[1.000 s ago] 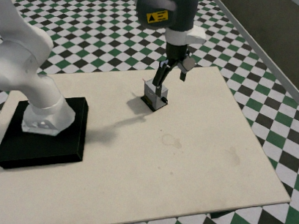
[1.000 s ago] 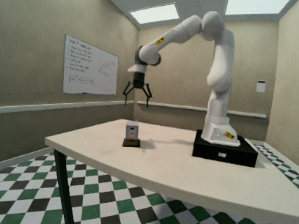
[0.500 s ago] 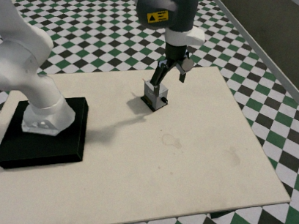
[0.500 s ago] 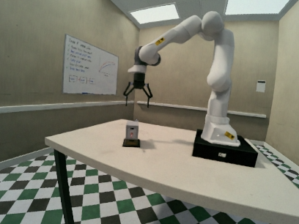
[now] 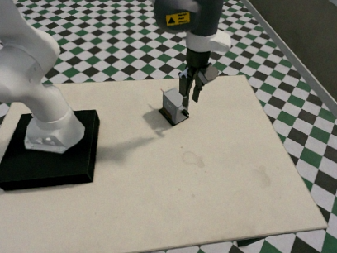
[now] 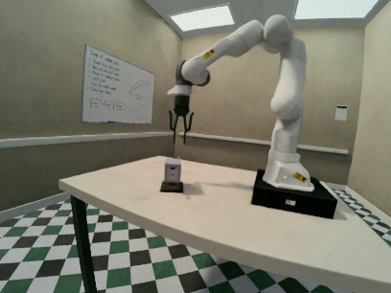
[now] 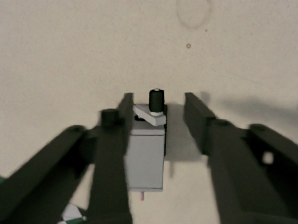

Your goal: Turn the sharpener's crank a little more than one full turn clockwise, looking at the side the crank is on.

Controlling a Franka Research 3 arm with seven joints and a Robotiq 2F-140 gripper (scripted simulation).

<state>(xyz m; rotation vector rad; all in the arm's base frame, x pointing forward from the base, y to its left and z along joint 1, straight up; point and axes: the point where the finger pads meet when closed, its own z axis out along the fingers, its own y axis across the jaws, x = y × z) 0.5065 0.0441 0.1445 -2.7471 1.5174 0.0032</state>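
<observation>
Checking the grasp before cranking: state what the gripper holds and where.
Nothing is held: the gripper hangs above the sharpener, fingers partly closed, clear of its crank knob.

Centre frame: grey sharpener [image 5: 173, 106] stands on the beige desk [image 5: 215, 174]. The hand [image 5: 190, 98] hangs directly over it, fingers partly closed, holding nothing. Black arm base [image 5: 84, 165] at left.
</observation>
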